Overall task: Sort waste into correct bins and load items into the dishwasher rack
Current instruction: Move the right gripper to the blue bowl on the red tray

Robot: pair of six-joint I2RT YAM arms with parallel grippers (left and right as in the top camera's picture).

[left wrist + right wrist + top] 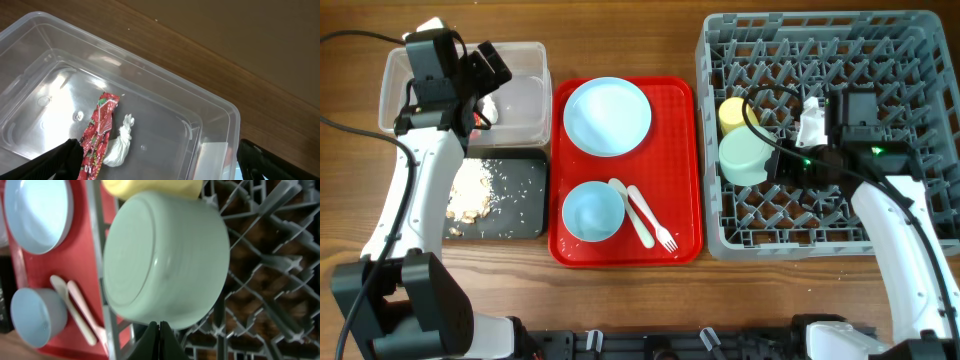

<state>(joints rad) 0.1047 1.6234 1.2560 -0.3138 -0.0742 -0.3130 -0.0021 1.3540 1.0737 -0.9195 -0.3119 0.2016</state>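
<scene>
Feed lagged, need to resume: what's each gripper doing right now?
Left gripper: open, empty, over the clear tub.
Right gripper: shut, empty, beside the green bowl.

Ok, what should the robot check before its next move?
1. The red wrapper and white scrap are in the clear tub: ok.
2. The left gripper is open, holding nothing: ok.
3. The mint green bowl is in the dishwasher rack, on its side beside the yellow cup: ok.
4. The right gripper is shut, holding nothing: ok.
5. The crumbly leftovers are on the black tray: ok.
6. The pale blue plate, pale blue bowl, white spoon and fork are loaded: not ok, all on the red tray.
</scene>
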